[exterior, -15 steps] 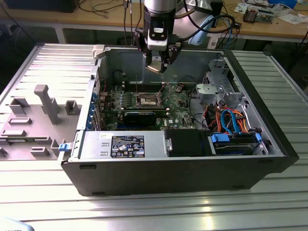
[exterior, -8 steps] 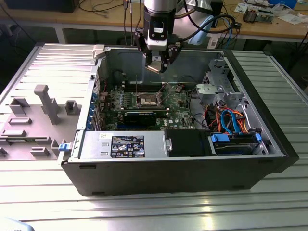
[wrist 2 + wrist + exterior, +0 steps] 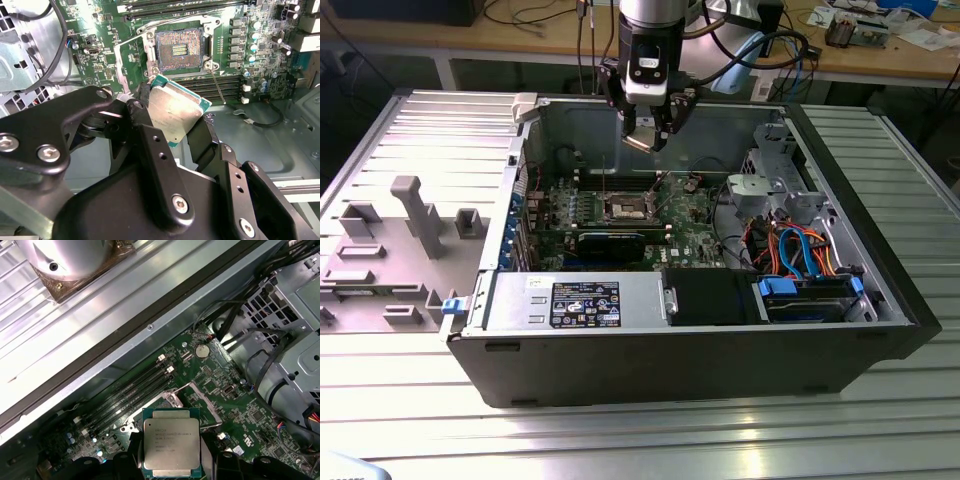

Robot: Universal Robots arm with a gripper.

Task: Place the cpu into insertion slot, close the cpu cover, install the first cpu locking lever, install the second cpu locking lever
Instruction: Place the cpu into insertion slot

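Note:
My gripper (image 3: 645,135) hangs inside the open computer case, above the motherboard, shut on the cpu (image 3: 638,143). In both wrist views the cpu (image 3: 175,112) (image 3: 171,442) is a flat square chip with a silvery top, clamped by its edges between the black fingers (image 3: 200,137). The insertion slot (image 3: 179,47) (image 3: 625,208) lies bare below and beyond the chip, its dark centre showing. The cpu cover (image 3: 131,56) (image 3: 202,400) is swung open beside the slot. A thin metal locking lever (image 3: 218,87) stands up next to the slot.
Long memory slots (image 3: 220,82) run along the socket. A long black card (image 3: 612,240) lies in front of it. A drive cage (image 3: 772,190) with coloured cables (image 3: 798,250) is at the exterior view's right, and a grey fixture tray (image 3: 390,250) sits outside the case on the left.

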